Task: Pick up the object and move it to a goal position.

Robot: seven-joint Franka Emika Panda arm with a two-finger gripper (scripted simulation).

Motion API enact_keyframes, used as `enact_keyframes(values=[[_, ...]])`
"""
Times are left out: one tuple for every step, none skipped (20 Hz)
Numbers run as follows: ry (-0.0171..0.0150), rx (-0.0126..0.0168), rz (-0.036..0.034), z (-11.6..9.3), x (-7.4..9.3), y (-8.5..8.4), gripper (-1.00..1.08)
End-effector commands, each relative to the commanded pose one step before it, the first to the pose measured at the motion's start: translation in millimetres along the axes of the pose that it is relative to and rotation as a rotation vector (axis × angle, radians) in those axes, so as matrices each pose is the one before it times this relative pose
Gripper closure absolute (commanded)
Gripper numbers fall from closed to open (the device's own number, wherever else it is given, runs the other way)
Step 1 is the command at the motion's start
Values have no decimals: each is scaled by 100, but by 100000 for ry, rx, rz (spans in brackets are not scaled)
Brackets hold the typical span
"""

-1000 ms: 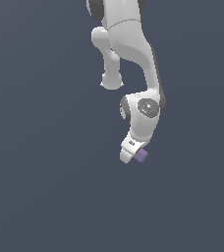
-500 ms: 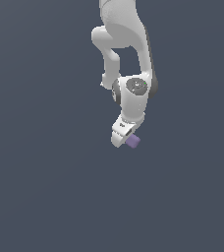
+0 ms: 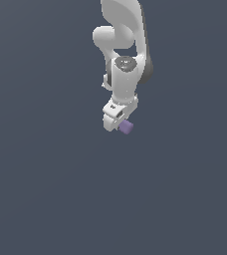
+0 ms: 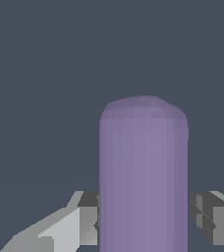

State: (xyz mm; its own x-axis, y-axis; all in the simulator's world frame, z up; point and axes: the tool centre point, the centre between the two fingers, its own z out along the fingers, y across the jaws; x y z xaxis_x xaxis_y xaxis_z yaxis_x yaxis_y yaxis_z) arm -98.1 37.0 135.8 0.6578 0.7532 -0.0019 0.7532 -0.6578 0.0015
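One purple block [image 3: 126,127], clamped between the two fingers [image 4: 79,216] of one gripper [image 3: 119,122], one arm [image 3: 123,45]

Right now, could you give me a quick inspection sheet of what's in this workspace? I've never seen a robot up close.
Surface: plain dark grey-blue ground, uniform, no markings seen.
Job's things: light-purple block, held between the fingers; in the wrist view it runs lengthwise away from the camera, rounded end outward. No goal marker seen.
Clutter: nothing seen.
Grippers: gripper shut on the block, one finger on each side of it, pressed against its sides.
Cables: nothing seen.
Surroundings: white robot arm reaching in from the top edge of the exterior view; nothing else seen.
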Motion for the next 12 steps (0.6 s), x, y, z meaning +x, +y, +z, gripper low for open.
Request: enact_keyframes(values=[[37, 12, -4, -964, -1450, -388, 108], [0, 0, 0, -340, -485, -121, 108], [55, 40, -9, -325, -455, -107, 108], [0, 0, 0, -298, -416, -100, 108], [55, 40, -12, -279, -385, -89, 108], [0, 0, 0, -251, -345, -83, 108], [0, 0, 0, -228, -311, -73, 108], [54, 40, -15, -208, -280, -62, 108], [0, 0, 0, -182, -242, -54, 108], [0, 0, 0, -159, -208, -44, 108], [0, 0, 0, -137, -175, -34, 108], [0, 0, 0, -115, -142, -23, 108]])
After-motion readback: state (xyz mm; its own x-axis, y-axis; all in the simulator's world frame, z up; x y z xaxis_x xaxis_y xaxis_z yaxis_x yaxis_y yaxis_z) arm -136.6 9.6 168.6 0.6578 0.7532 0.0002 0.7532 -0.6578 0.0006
